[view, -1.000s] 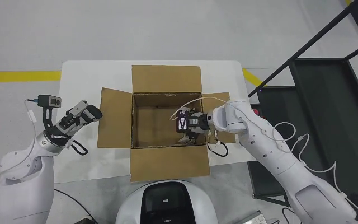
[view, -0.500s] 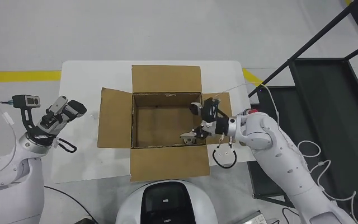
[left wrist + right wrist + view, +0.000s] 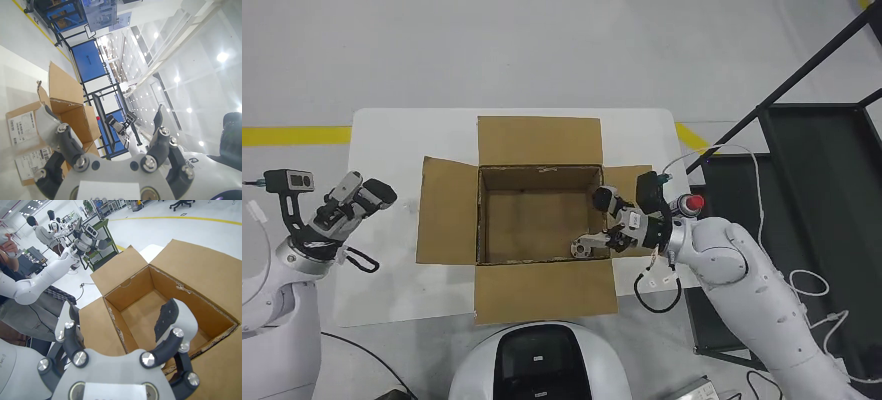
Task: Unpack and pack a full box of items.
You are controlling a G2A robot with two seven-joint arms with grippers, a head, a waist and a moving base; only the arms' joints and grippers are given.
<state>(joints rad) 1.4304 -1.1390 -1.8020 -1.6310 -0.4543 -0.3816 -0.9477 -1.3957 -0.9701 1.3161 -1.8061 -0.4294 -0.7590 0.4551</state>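
Note:
An open cardboard box (image 3: 452, 222) stands mid-table with all its flaps folded out, and a small grey metal part lies on its brown floor (image 3: 143, 317). My right gripper (image 3: 593, 220) hangs open over the box's right rim with nothing between its fingers (image 3: 167, 317). My left gripper (image 3: 362, 192) is held up over the table's left edge, well apart from the box. It is open and holds nothing, and its tips (image 3: 158, 115) point toward the box (image 3: 66, 108).
The white table (image 3: 392, 140) has bare strips around the box. A black metal rack (image 3: 812, 150) stands close on the right. A yellow line (image 3: 292, 134) runs along the floor to the left.
My right gripper has pulled back from inside the box to its right rim. The left arm swung outward to the left a second ago and has since stayed put.

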